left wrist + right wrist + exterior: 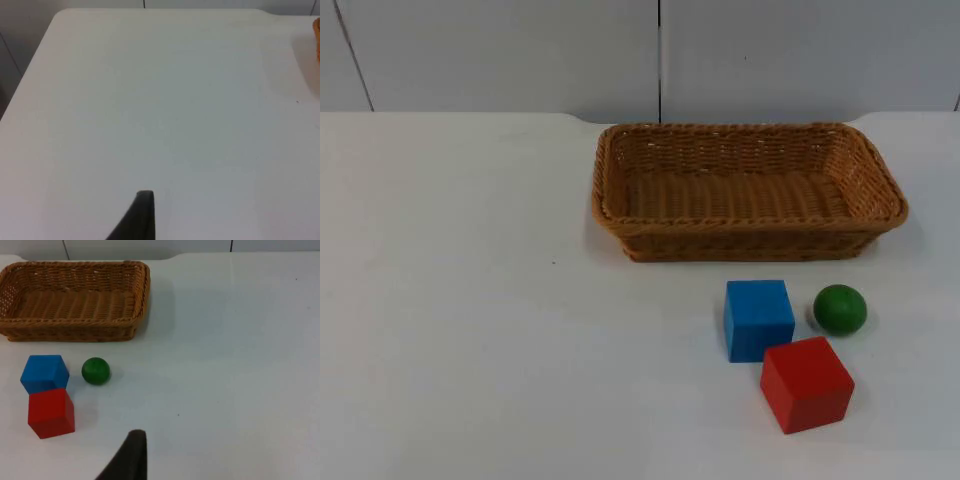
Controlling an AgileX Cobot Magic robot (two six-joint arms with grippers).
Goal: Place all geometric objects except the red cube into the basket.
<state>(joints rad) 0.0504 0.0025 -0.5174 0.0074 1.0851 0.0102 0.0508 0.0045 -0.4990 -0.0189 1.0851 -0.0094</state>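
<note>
A woven brown basket (750, 224) stands at the back right of the table, and nothing lies in it. In front of it a blue cube (758, 318) and a green ball (840, 309) sit side by side, a small gap between them. The red cube (807, 383) rests nearer the front edge, touching the blue cube's corner. My right gripper (131, 456) waits above the table, well back from the basket (70, 324), blue cube (45, 372), green ball (95, 370) and red cube (51, 412). My left gripper (141, 216) waits over bare table on the left side.
The white table (470, 300) ends at the grey partition wall (520, 50) behind the basket. A corner of the basket (317, 35) lies far off from the left gripper. The table's left edge (27, 85) falls away beside that arm.
</note>
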